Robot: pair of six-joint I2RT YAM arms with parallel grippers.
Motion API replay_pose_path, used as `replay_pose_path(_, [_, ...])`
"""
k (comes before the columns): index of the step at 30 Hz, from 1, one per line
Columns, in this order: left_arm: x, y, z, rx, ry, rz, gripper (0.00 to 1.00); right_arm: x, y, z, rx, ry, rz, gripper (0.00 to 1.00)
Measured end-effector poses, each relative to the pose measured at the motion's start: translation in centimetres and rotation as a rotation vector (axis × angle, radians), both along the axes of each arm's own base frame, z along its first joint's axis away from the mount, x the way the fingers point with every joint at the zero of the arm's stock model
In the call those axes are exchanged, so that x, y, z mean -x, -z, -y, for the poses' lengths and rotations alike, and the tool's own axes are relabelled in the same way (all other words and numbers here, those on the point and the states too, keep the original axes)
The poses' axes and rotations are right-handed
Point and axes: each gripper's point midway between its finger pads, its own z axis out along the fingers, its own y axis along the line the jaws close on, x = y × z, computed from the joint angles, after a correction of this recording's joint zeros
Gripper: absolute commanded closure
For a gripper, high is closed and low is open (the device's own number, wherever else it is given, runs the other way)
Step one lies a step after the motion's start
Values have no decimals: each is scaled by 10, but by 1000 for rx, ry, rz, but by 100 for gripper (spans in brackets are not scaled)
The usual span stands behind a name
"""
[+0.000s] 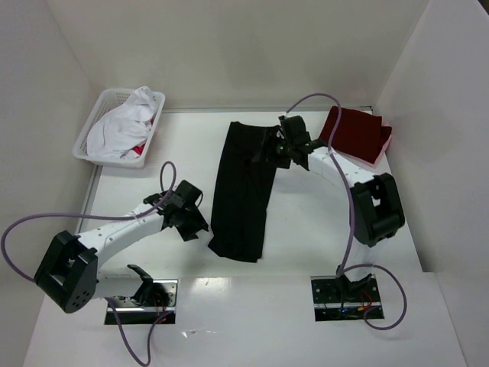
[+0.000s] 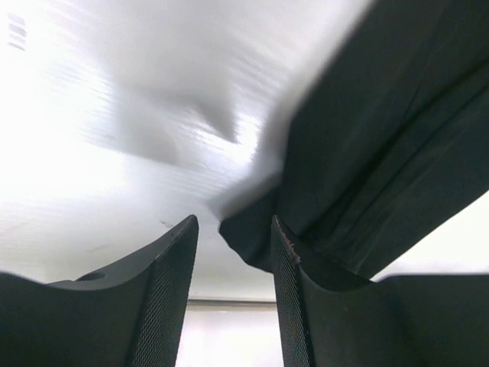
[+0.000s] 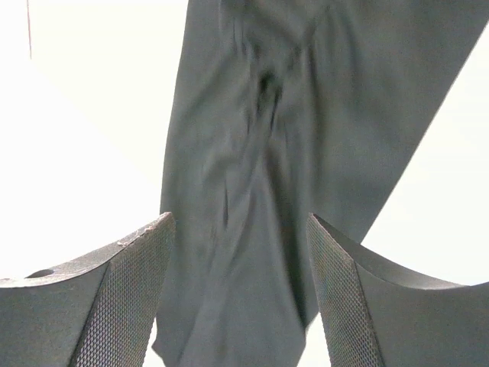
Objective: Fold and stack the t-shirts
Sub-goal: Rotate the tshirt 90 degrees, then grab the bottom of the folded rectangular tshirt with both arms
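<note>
On the table [image 1: 306, 229], black t-shirt [image 1: 243, 191], folded lengthwise

Looks like a robot lab test cell: bare white table [image 1: 306, 245] boxed in by plain white panel walls [image 1: 229, 46], two robot arms [image 1: 114, 234] on metal base plates [image 1: 164, 294] bolted at the near edge, loose purple cables [image 1: 313, 95] trailing. Staged props only: black t-shirt [image 1: 244, 191], white lattice basket [image 1: 88, 126] of white cloth, dark red cloth on a pink tray.
</note>
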Motion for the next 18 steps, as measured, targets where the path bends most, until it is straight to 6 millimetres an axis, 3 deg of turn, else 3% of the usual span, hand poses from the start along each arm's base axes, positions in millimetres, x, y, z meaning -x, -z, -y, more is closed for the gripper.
replay_pose_path(5, [-6,0,2,38,42,21,48,49,22,14,-14,21,-83,28])
replay_pose_path(10, [-1,14,12,58,138,-27,53,110,51,26,-9,41,-193,32])
replay_pose_path(14, [7,19,16,79,199,-59,53,150,56,25,-39,43,-238,32])
replay_pose_path(18, [12,23,18,90,249,-74,54,179,57,11,-72,27,-275,32])
